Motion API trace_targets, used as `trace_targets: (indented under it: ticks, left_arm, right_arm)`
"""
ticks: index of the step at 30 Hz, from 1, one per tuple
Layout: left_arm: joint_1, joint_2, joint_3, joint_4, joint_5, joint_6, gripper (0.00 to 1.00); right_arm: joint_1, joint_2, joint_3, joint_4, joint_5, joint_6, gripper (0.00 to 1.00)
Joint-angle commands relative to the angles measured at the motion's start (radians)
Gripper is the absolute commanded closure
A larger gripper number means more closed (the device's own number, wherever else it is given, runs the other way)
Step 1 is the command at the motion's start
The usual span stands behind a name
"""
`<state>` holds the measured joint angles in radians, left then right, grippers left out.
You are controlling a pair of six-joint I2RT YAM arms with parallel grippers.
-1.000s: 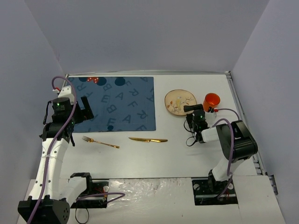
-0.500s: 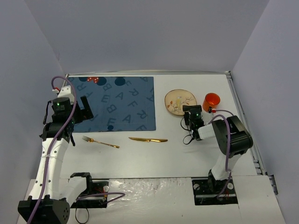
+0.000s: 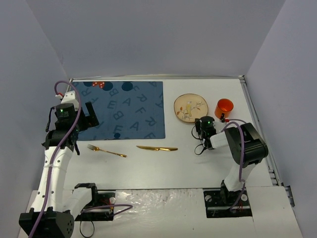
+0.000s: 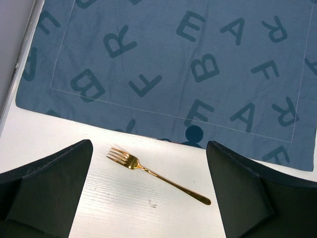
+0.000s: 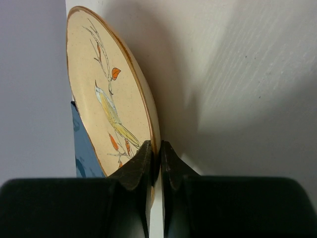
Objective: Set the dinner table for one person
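Observation:
On the white dinner table (image 3: 163, 168), a round cream plate (image 3: 189, 107) painted with a bird lies right of centre. My right gripper (image 3: 199, 121) is shut on the plate's near rim. In the right wrist view its jaws pinch the plate (image 5: 109, 94) edge, one finger above and one below, at the right gripper (image 5: 156, 148). My left gripper (image 3: 90, 115) hangs open at the left. A gold fork (image 4: 156, 174) lies on the table between the wide-apart fingers of the left gripper (image 4: 148, 144). The fork (image 3: 106, 150) and a gold knife (image 3: 157, 148) lie in front of the placemat.
A dark blue placemat (image 3: 124, 109) printed with letters covers the back left of the table, and the placemat (image 4: 173, 64) fills the top of the left wrist view. An orange cup (image 3: 224, 107) stands right of the plate. Grey walls enclose the table.
My right gripper has closed onto the plate's near rim, and the plate has hardly moved. The left arm, fork and knife have not moved.

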<state>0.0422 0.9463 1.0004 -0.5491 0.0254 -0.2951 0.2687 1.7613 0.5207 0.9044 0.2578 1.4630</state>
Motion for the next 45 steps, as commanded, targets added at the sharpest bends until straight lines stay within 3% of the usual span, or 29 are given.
trace_targets:
  ticks: [1, 8, 13, 19, 26, 39, 45]
  left_arm:
    - [0.007, -0.003, 0.020, 0.035, -0.009, 0.010, 0.03]
    - [0.010, -0.007, 0.018, 0.037, -0.005, 0.007, 0.03]
    - [0.012, -0.011, 0.017, 0.038, -0.005, 0.004, 0.03]
    - [0.017, -0.013, 0.017, 0.036, -0.008, -0.002, 0.03]
    - [0.019, -0.017, 0.015, 0.035, -0.016, -0.002, 0.03]
    - [0.028, -0.009, 0.014, 0.035, -0.016, -0.014, 0.03]
    - [0.031, -0.007, 0.014, 0.029, -0.041, -0.025, 0.03]
  right_arm:
    - [0.006, -0.120, -0.005, 0.062, 0.024, -0.021, 1.00]
    - [0.012, -0.273, 0.010, 0.050, -0.067, -0.111, 1.00]
    - [0.012, -0.313, 0.124, -0.021, -0.191, -0.210, 1.00]
    - [0.048, -0.139, 0.389, -0.075, -0.515, -0.276, 1.00]
    - [0.146, 0.057, 0.686, -0.148, -0.672, -0.340, 1.00]
    - [0.287, 0.345, 1.034, -0.164, -0.706, -0.341, 1.00]
    - [0.333, 0.438, 1.117, -0.125, -0.671, -0.310, 1.00]
